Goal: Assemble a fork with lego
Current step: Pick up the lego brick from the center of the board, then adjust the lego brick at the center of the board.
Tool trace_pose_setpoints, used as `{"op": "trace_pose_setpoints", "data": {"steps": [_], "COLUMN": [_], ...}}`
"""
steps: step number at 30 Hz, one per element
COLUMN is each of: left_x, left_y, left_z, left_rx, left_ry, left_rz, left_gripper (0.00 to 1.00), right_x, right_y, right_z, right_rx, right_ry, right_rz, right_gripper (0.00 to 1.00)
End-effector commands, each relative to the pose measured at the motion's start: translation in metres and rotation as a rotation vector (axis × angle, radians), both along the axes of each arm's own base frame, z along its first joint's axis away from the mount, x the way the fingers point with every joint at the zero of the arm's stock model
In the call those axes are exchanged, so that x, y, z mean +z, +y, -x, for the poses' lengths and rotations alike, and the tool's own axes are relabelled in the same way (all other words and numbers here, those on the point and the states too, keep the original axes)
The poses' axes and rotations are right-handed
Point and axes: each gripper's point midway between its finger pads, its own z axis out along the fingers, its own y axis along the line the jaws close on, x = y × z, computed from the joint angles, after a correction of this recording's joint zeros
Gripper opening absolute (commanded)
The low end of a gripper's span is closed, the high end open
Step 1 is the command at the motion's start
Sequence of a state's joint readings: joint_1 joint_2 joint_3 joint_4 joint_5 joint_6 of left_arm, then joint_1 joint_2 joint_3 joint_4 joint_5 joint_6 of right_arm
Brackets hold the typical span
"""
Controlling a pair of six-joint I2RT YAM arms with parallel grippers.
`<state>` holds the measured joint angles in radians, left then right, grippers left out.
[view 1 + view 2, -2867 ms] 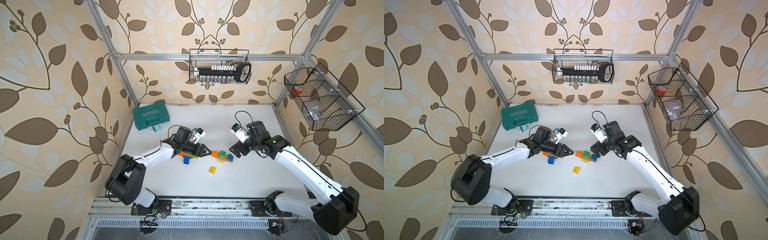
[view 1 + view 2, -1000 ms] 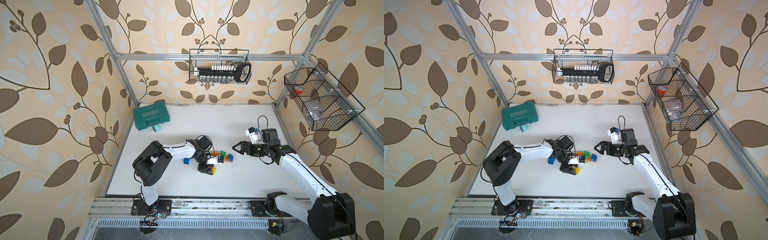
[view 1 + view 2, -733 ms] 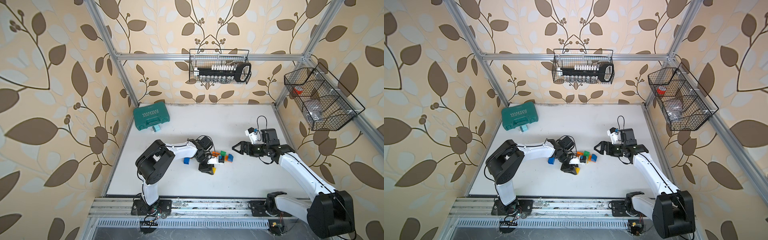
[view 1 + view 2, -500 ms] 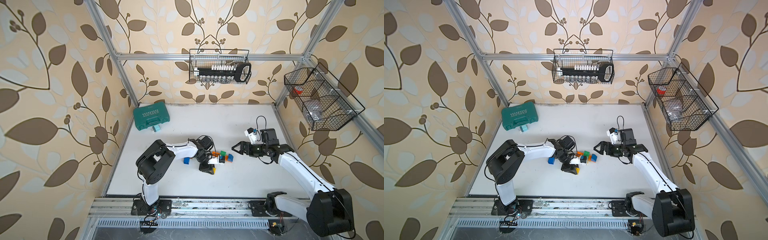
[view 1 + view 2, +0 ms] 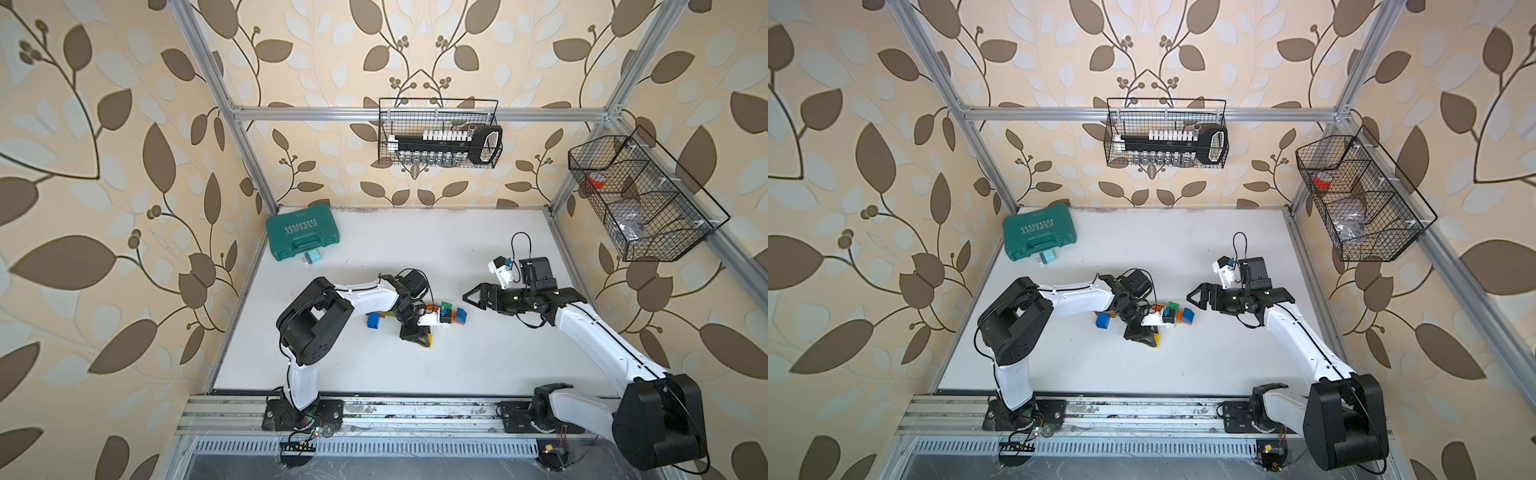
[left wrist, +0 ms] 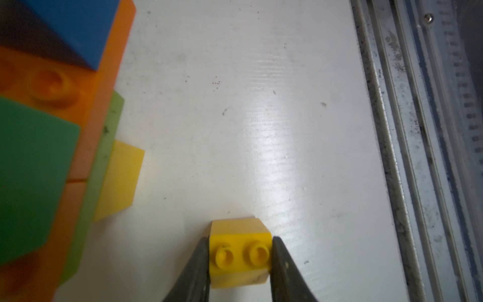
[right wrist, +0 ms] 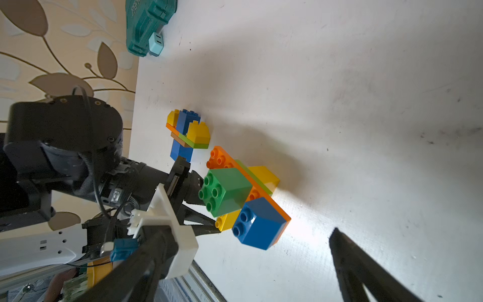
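Two left fingers [image 6: 197, 272] around yellow brick [image 6: 239, 253]

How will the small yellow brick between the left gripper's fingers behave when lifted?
The yellow brick looks rigid and probably light. Its flat sides sit squarely in the left gripper, so tipping seems unlikely; smooth plastic may slip.

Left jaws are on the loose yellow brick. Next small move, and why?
Probably a short straight lift. The left gripper presses both sides of the yellow brick on the table, so the grasp looks made. The brick assembly lies close beside it; rising first should avoid clipping it. The right gripper is open, empty.
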<state>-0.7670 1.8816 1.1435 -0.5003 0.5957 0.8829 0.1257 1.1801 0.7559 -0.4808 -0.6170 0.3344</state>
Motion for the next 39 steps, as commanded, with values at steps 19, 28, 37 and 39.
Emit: {"op": "trace_pose_setpoints", "data": {"steps": [19,28,37,39], "left_x": [0.052,0.065,0.075,0.074], "left_y": [0.027,0.033,0.039,0.040], "left_z": [-0.010,-0.025,-0.035,-0.036], "left_rx": [0.165,0.208,0.238,0.238], "left_ry": [-0.159,-0.182,-0.189,-0.189], "left_rz": [0.072,0.096,0.110,0.101], "left_gripper": [0.29,0.29,0.30,0.30], "right_x": [-0.048,-0.067,-0.075,-0.075], "right_y": [0.019,0.025,0.030,0.029], "right_z": [0.054,0.055,0.038,0.036], "right_rx": [-0.048,-0.059,-0.069,-0.067], "right_ry": [0.139,0.185,0.191,0.191], "right_rz": [-0.077,-0.067,-0.065,-0.050], "right_gripper": [0.41,0.32,0.30,0.31]}}
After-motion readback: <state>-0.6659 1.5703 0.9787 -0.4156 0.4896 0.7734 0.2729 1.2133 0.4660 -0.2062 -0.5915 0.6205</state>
